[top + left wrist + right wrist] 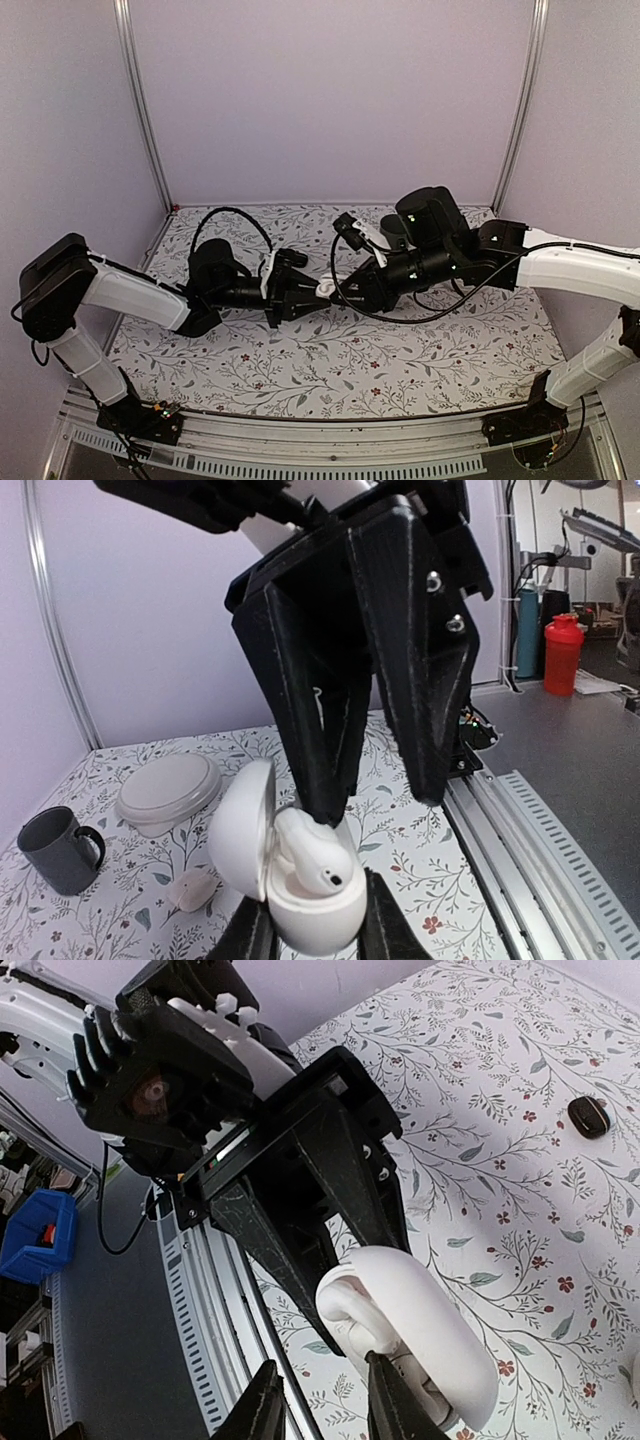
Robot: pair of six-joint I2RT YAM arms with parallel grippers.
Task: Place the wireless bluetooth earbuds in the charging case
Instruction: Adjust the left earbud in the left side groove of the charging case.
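**Left gripper** (312, 293): jaws closed on the lower body of the charging case (318, 912), one finger on each side, holding it above the floral table cover (420, 880).

**Charging case:** white, with the lid (240, 825) swung open to the left. One white earbud (318, 862) lies in the case body, its top standing above the rim.

**Right gripper** (378, 798): comes down on the case from above with the jaws parted and a clear gap between them. One fingertip (325, 802) touches the earbud. The other fingertip hangs to the right of the case, clear of it. Nothing is clamped.

**Surroundings, left wrist view:** dark grey mug (58, 848) at far left. A white round dish (168, 785) sits behind it. A small pale object (192, 888) lies on the cover just left of the case; what it is cannot be told.

**Right wrist view:** a small black item (588, 1117) lies on the cover, well apart from both grippers.
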